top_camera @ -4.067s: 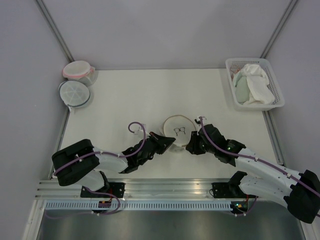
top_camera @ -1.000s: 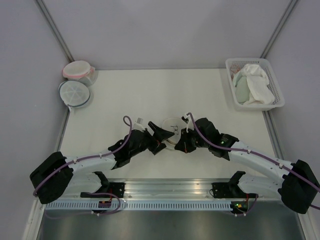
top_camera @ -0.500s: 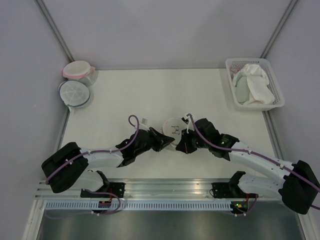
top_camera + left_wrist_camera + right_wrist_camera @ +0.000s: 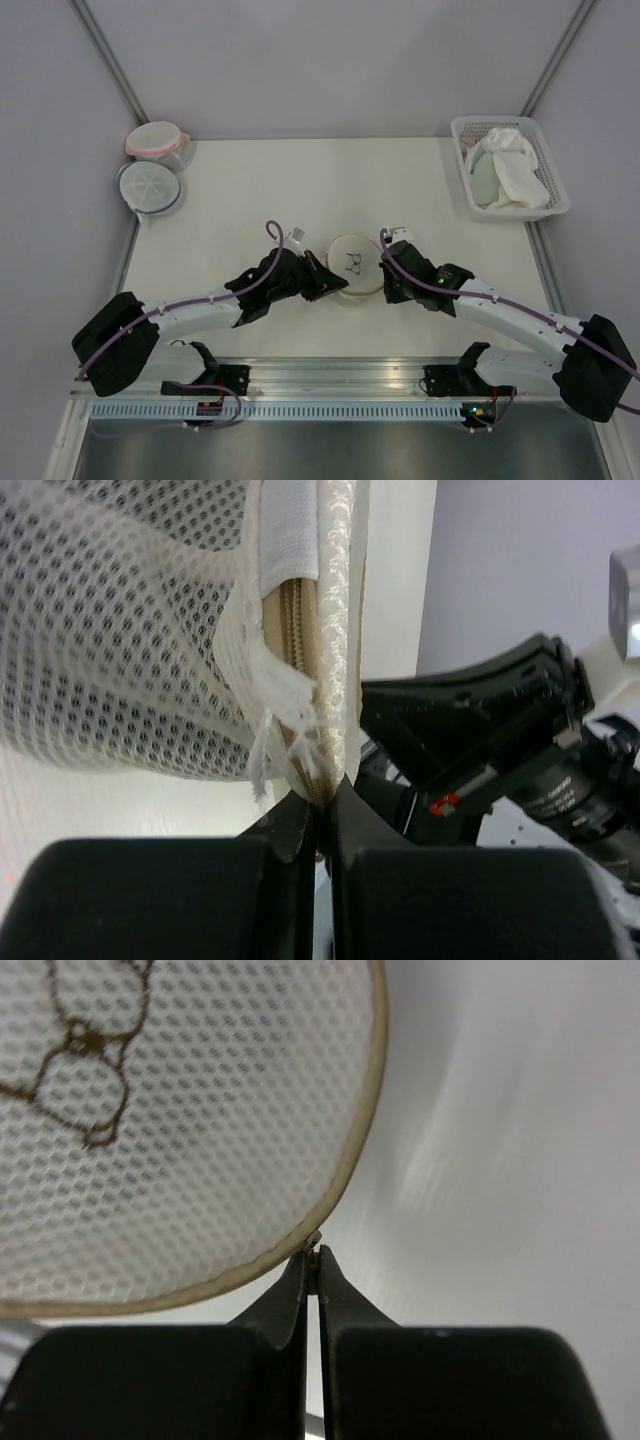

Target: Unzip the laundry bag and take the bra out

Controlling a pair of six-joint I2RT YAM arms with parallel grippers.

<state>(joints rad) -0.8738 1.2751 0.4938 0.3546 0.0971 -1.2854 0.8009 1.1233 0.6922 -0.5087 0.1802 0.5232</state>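
Note:
The laundry bag [image 4: 354, 263] is a round cream mesh case with a tan rim and a small bra drawing, lying at the table's middle front. My left gripper [image 4: 326, 283] is shut on the bag's rim at its left side; in the left wrist view [image 4: 320, 800] the fingertips pinch the tan zip tape and torn mesh [image 4: 300, 700]. My right gripper [image 4: 384, 282] is at the bag's right side, shut on the small metal zip pull [image 4: 314, 1241] at the tan rim [image 4: 350, 1160]. The bra is hidden.
A white basket [image 4: 548, 150] holding a white cloth [image 4: 516, 165] and a pale green cloth [image 4: 485, 175] stands at the back right. A pink-rimmed tub [image 4: 156, 139] and a blue-grey-rimmed tub [image 4: 148, 187] stand at the back left.
The bag has settled flatter and shifted slightly right. My right gripper has closed on the rim at the bag's right side; my left arm has shifted a little, still holding the rim.

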